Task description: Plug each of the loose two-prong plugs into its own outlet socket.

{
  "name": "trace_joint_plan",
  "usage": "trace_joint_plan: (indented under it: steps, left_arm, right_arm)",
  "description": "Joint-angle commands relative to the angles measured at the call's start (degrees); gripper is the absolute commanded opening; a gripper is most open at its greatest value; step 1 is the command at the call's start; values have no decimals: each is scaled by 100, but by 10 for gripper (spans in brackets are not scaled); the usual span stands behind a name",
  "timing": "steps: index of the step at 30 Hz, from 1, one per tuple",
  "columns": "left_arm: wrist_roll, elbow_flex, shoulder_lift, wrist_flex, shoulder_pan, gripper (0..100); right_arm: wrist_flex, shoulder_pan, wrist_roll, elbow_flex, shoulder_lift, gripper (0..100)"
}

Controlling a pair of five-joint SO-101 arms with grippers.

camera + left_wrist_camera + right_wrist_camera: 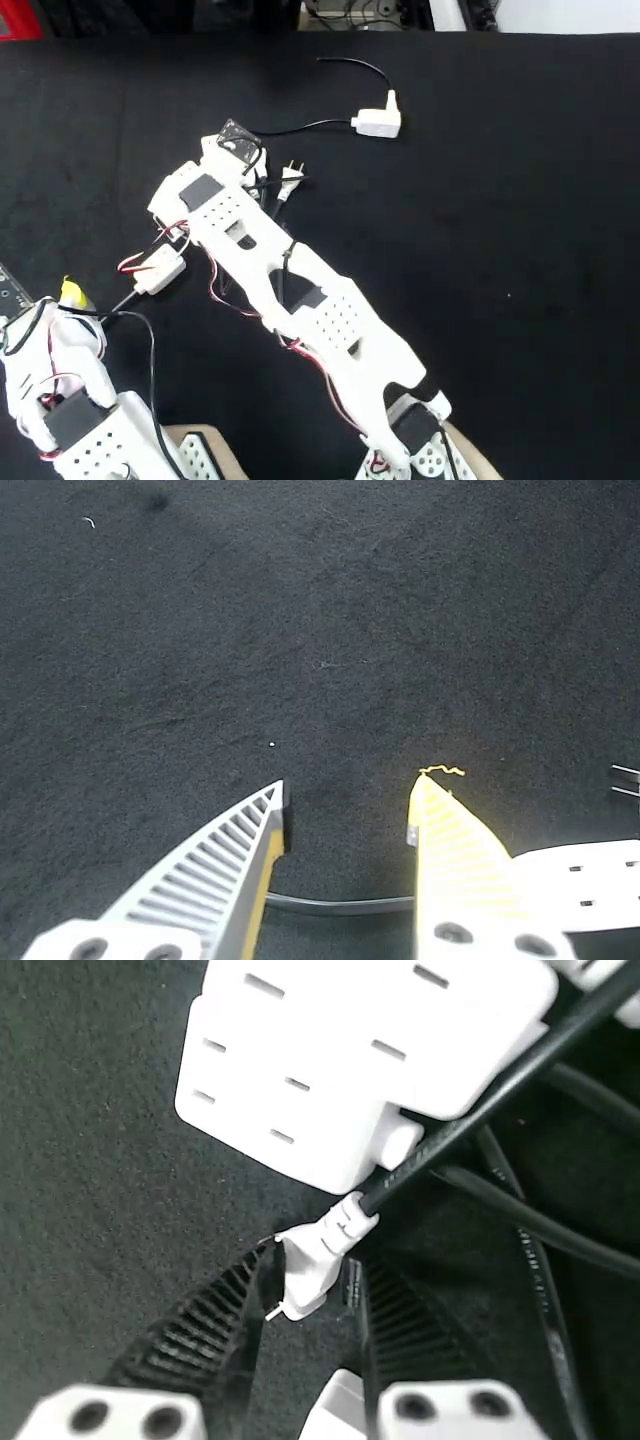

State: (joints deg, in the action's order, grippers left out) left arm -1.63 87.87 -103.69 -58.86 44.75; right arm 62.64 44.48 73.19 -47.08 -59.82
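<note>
Two-prong plug [305, 1278], white moulded plastic with a ribbed collar where its thick black cord [470, 1118] enters, sits between the fingers [215, 1330] of the right end effector [310, 1260]. Those fingers are black ribbed wedges, set to a narrow gap so that both tips press the plug's sides. One metal prong pokes out toward the wrist. Just beyond the fingertips lies an outlet block [340, 1050], glossy white with rounded corners and rows of short slots. The plug's cord end is touching or nearly touching its edge, and the cord runs on alongside it. More black cords [530, 1225] lie crossed on the desk beside the block, close by one finger.

Left end effector [348, 792] is half open with nothing gripped. Its fingers [215, 865] are ribbed triangles, one pale grey, one yellow. A thin black cable [335, 905] crosses the gap near their roots, lying on the desk [300, 610], a black felt-like cloth flecked with lint. Just beside the yellow finger is a corner of a white slotted box [580, 865].

From above, a small white plug [291, 178] with bare prongs lies just beside the right arm's wrist; whether it is the gripped one I cannot tell. A white adapter [378, 122] with a thin cord rests well apart from both end effectors.
</note>
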Motion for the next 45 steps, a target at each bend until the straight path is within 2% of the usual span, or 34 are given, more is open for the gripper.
trace_joint_plan:
  steps: [1,3,21,26,32,37,42,45]
  left_arm:
    - [-26,-31,-44,132,31,213]
    - [-26,-31,-44,132,31,213]
    - [-26,-31,-44,132,31,213]
    - [-26,-31,-44,132,31,213]
    - [-26,-22,-44,132,31,213]
    - [-26,-22,-44,132,31,213]
    - [167,-22,-44,123,31,213]
    - [193,-22,-44,123,22,213]
  right_arm:
    - [334,62,-53,-365,-268,54]
    - [536,53,-53,-585,-347,10]
    - [2312,44,-79,-2352,-541,11]
    - [2822,70,-466,-2993,-541,11]
    - [3569,79,-1697,-3829,-541,11]
    - [3851,79,-3235,-4215,-541,11]
    - [3859,53,-5090,-3424,-497,11]
    - [3859,53,-5741,-2730,-497,11]
